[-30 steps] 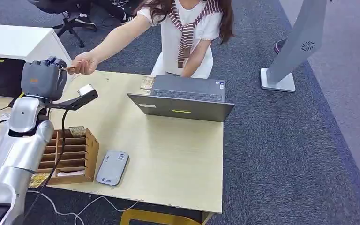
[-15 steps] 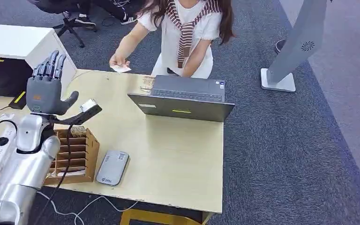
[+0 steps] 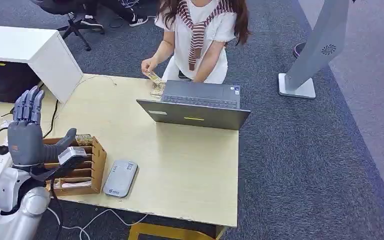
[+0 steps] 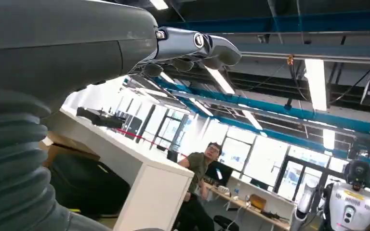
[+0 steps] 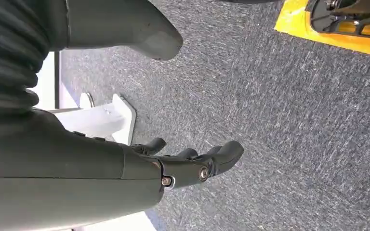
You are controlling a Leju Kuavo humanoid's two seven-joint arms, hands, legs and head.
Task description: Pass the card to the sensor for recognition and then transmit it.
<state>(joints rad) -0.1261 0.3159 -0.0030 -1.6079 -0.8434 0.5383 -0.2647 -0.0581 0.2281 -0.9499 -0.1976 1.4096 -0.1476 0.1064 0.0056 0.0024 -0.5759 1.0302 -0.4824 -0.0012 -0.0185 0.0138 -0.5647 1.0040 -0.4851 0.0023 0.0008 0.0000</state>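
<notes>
Left robot hand [image 3: 27, 137]: raised upright above the near left corner of the worktop [image 3: 180, 170], palm empty, fingers [image 3: 27, 106] straight and close together, thumb out to the side. It stands over the wooden slotted organiser [image 3: 82, 167]; whether it touches the box cannot be told. In the left wrist view the same hand [image 4: 192, 45] is seen with fingers extended and nothing between them.

Right robot hand [image 5: 192, 166]: hangs over grey carpet, fingers loosely curled with gaps between them, holding nothing.

Card [image 3: 153, 77]: held in the hand [image 3: 148, 66] of a person [image 3: 200, 35] standing at the far edge of the worktop, just beside the rear left corner of the laptop [image 3: 195, 107]. Its long axis slopes down from the person's hand toward the worktop surface; the printed face is too small to read.

Sensor [image 3: 121, 178]: a flat grey unit lying on the worktop just beside the organiser, long axis running roughly toward and away from the robot, well apart from the card.
</notes>
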